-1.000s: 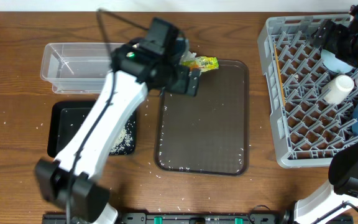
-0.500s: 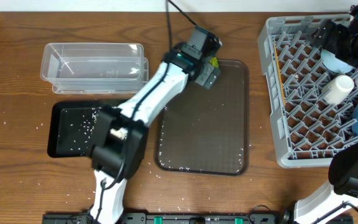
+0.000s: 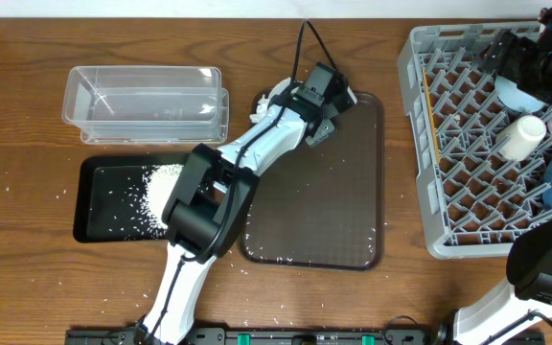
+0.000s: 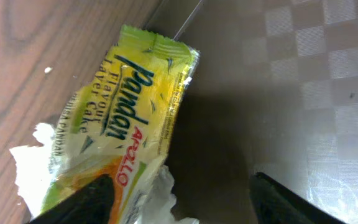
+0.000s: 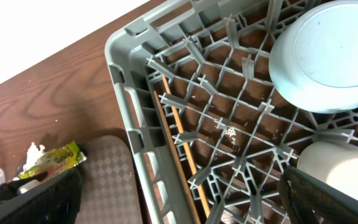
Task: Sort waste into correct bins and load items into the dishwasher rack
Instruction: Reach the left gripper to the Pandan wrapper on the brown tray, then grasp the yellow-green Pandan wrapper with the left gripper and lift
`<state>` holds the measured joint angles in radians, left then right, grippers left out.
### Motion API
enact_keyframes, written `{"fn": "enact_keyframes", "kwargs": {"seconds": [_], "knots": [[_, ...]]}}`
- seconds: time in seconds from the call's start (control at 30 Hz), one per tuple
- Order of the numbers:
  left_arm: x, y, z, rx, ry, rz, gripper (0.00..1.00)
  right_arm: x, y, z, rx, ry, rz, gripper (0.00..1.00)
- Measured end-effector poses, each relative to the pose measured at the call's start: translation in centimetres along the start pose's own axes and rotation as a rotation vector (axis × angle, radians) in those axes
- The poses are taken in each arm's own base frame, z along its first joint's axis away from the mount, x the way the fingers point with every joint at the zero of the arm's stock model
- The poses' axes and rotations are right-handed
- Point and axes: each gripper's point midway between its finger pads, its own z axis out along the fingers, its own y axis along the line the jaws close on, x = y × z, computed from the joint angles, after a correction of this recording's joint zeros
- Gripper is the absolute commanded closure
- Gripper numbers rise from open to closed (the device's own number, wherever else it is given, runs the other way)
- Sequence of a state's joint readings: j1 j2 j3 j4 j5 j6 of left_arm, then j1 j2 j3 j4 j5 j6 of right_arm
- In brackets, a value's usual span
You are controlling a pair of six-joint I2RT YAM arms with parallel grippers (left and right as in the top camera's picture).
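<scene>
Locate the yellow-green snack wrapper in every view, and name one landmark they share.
Overhead: not visible; the left gripper covers the top edge of the brown tray, left of its middle.
Left wrist: left of centre, the snack wrapper straddles the tray's edge.
Right wrist: bottom-left, at the tray's corner.
Shared landmark: the brown tray's checkered surface.

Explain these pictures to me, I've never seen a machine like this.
Two robot arms work at a wooden table. One picture looks down from above; the other two come from cameras on each wrist. The left gripper, jaws apart, is over a yellow-green snack wrapper and a paper napkin at the brown tray corner; nothing looks gripped yet. The right gripper, open and empty, hovers over the grey dish rack holding a light-blue bowl, a white cup and chopsticks. Rice lies in the black tray, beside a clear tub.
</scene>
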<state>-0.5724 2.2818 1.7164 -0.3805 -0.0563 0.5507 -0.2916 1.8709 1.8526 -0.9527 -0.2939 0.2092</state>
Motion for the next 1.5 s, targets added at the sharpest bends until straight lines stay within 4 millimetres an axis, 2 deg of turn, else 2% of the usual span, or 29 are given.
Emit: {"fn": "enact_keyframes", "kwargs": {"seconds": [0.13, 0.27, 0.3, 0.47, 0.63, 0.73, 0.8, 0.9, 0.93, 0.97, 1.0, 1.03, 1.07, 1.13, 1.23, 1.37, 1.5], "knots": [[0.3, -0.1, 0.6, -0.001, 0.006, 0.014, 0.69, 0.0, 0.0, 0.0, 0.0, 0.0, 0.0, 0.01], [0.5, -0.3, 0.9, 0.001, 0.012, 0.013, 0.91, 0.0, 0.0, 0.0, 0.0, 0.0, 0.0, 0.01], [0.5, -0.3, 0.9, 0.002, 0.013, 0.005, 0.94, 0.0, 0.0, 0.0, 0.0, 0.0, 0.0, 0.01], [0.8, -0.8, 0.9, 0.012, 0.033, -0.044, 0.94, 0.0, 0.0, 0.0, 0.0, 0.0, 0.0, 0.01], [0.8, -3.0, -0.1, 0.041, 0.069, -0.113, 0.94, 0.0, 0.0, 0.0, 0.0, 0.0, 0.0, 0.01], [-0.4, -4.5, -1.9, 0.055, 0.059, -0.144, 0.94, 0.0, 0.0, 0.0, 0.0, 0.0, 0.0, 0.01], [-2.0, -4.9, -4.1, 0.054, 0.02, -0.168, 0.94, 0.0, 0.0, 0.0, 0.0, 0.0, 0.0, 0.01], [-5.1, -4.4, -8.9, 0.04, -0.086, -0.217, 0.94, 0.0, 0.0, 0.0, 0.0, 0.0, 0.0, 0.01], [-6.4, -3.5, -11.5, 0.025, -0.145, -0.242, 0.94, 0.0, 0.0, 0.0, 0.0, 0.0, 0.0, 0.01], [-7.0, -3.0, -12.6, 0.018, -0.175, -0.253, 0.79, 0.0, 0.0, 0.0, 0.0, 0.0, 0.0, 0.01], [-7.9, -2.1, -14.4, 0.004, -0.223, -0.271, 0.43, 0.0, 0.0, 0.0, 0.0, 0.0, 0.0, 0.01], [-8.7, -0.9, -16.3, -0.015, -0.276, -0.292, 0.27, 0.0, 0.0, 0.0, 0.0, 0.0, 0.0, 0.01], [-9.3, 0.0, -17.5, -0.029, -0.315, -0.311, 0.22, 0.0, 0.0, 0.0, 0.0, 0.0, 0.0, 0.01], [-10.2, 2.1, -19.1, -0.061, -0.382, -0.346, 0.2, 0.0, 0.0, 0.0, 0.0, 0.0, 0.0, 0.01], [-10.1, 4.6, -18.9, -0.098, -0.412, -0.386, 0.2, 0.0, 0.0, 0.0, 0.0, 0.0, 0.0, 0.01], [-9.3, 6.6, -16.1, -0.133, -0.397, -0.386, 0.19, 0.0, 0.0, 0.0, 0.0, 0.0, 0.0, 0.01], [-8.0, 7.5, -11.3, -0.151, -0.349, -0.351, 0.19, 0.0, 0.0, 0.0, 0.0, 0.0, 0.0, 0.01]]}}
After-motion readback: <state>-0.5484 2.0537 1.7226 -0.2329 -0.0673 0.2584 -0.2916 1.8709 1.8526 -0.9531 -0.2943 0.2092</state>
